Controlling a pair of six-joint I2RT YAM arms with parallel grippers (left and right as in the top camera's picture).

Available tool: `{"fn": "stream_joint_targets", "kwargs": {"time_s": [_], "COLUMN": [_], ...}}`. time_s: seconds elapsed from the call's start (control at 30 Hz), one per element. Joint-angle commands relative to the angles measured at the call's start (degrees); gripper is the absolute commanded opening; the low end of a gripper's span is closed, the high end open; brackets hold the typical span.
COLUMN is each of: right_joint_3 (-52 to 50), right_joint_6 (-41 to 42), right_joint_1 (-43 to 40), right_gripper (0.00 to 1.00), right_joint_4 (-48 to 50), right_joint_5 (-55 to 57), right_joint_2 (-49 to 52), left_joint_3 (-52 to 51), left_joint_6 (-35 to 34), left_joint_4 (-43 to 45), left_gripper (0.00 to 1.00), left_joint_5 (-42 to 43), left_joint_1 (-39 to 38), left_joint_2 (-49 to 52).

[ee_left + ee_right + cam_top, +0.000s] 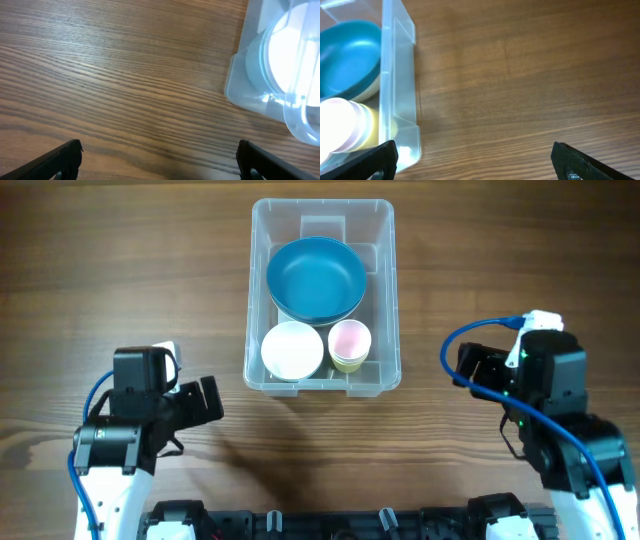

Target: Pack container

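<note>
The clear plastic container (322, 385) stands at the table's middle back. Inside it are a blue bowl (316, 278), a white bowl (292, 350) and a stack of cups with a pink one on top (350, 342). My left gripper (200, 402) is open and empty, to the left of the container and nearer the front. My right gripper (470, 367) is open and empty, to the right of it. In the left wrist view the container's corner (240, 90) shows at right. The right wrist view shows the container's wall (395, 90), the blue bowl (347, 57) and the cups (345, 125).
Bare wooden tabletop (120, 260) surrounds the container. Blue cables loop at both arms.
</note>
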Motion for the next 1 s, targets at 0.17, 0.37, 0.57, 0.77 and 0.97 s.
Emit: {"fn": "stream_joint_targets", "kwargs": {"time_s": [0.17, 0.37, 0.57, 0.77, 0.97], "right_joint_3": [-2.0, -4.2, -6.0, -6.0, -6.0], "right_joint_6": [0.4, 0.4, 0.4, 0.4, -4.3], "right_joint_1": [1.0, 1.0, 1.0, 1.0, 0.9], "right_gripper": [1.0, 1.0, 1.0, 1.0, 1.0], "right_joint_4": [0.2, 0.3, 0.0, -0.5, -3.0], "right_joint_5": [0.2, 0.2, 0.2, 4.5, 8.1], "right_joint_2": [1.0, -5.6, -12.3, -14.6, -23.3], "left_joint_3": [-1.0, -0.9, -1.0, -0.9, -0.9], "left_joint_6": [1.1, 1.1, 1.1, 1.1, 1.1], "left_joint_4": [0.0, 0.0, 0.0, 0.0, 0.0], "left_gripper": [1.0, 1.0, 1.0, 1.0, 1.0], "left_joint_5": [-0.4, -0.4, -0.4, -0.4, -0.4], "left_joint_1": [-0.5, -0.5, -0.5, -0.5, -0.5], "left_joint_2": [-8.2, -17.0, -17.2, -17.2, -17.2]}}
